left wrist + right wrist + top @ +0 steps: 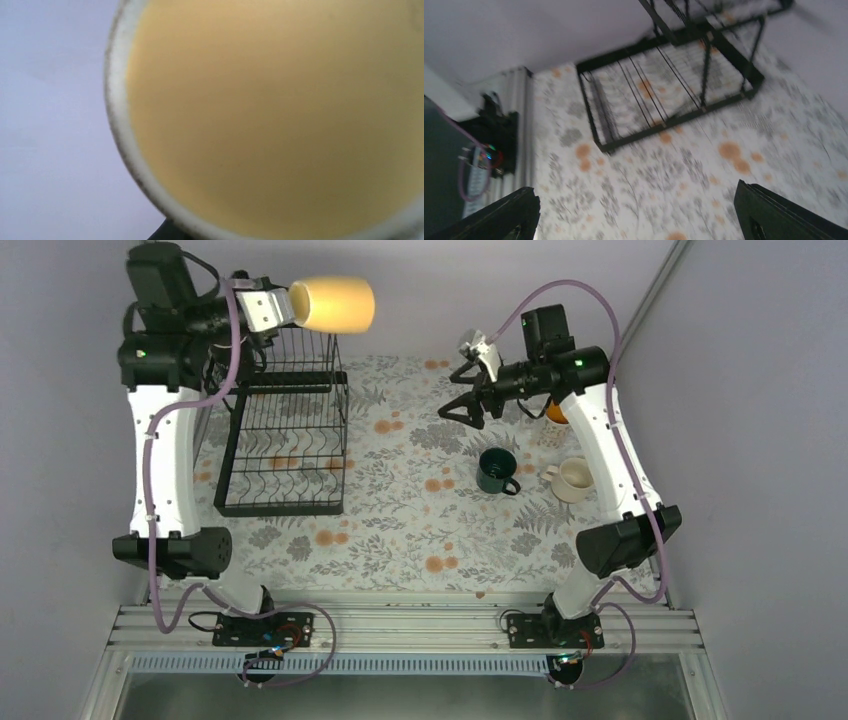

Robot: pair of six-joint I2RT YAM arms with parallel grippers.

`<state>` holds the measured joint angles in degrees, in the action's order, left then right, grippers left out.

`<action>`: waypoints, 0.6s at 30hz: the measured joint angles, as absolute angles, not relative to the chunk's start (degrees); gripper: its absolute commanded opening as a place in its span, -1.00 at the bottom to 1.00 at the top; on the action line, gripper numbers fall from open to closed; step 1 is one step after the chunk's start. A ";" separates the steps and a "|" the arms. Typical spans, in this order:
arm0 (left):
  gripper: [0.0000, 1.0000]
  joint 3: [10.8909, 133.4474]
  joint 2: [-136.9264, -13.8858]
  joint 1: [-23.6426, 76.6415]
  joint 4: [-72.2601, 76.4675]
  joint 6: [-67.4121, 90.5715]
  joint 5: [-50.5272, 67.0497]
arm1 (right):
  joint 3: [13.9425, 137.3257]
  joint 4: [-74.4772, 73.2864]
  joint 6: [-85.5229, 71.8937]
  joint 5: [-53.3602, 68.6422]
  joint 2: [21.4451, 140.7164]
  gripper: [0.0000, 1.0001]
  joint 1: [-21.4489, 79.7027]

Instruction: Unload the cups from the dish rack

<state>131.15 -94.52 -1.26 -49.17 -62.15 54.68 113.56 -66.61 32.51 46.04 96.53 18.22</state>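
My left gripper [288, 308] is shut on the pale yellow tumbler [335, 304] and holds it on its side, high above the black wire dish rack [285, 440]. The tumbler fills the left wrist view [280, 115], hiding the fingers. The rack still holds the black mug; it also shows in the right wrist view [674, 85]. My right gripper [462, 410] is open and empty over the cloth right of the rack, its fingers [499, 215] wide apart. The dark green mug [497, 472] and cream mug [571, 480] stand on the cloth at the right. The orange-inside cup [556, 412] is partly hidden behind the right arm. The black mug is mostly hidden behind the left arm.
A floral cloth [400, 530] covers the table. Walls close in at the back and right. The metal rail [400, 625] with the arm bases runs along the near edge.
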 measured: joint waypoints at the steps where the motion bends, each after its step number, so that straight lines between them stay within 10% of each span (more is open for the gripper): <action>1: -0.95 126.69 -93.14 -0.64 -45.58 -58.67 56.62 | 114.74 -66.59 32.53 48.99 96.86 1.00 18.00; 7: -0.95 102.89 -88.55 4.40 -23.94 -40.99 62.17 | 123.15 -67.46 35.00 63.77 98.74 1.00 17.52; 18: -0.95 99.94 -93.21 13.45 -5.32 -24.01 65.21 | 123.39 -67.35 36.73 71.29 100.84 1.00 17.52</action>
<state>99.94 -93.21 13.45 -5.32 -24.01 65.21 123.39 -67.35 36.73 71.29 100.84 17.52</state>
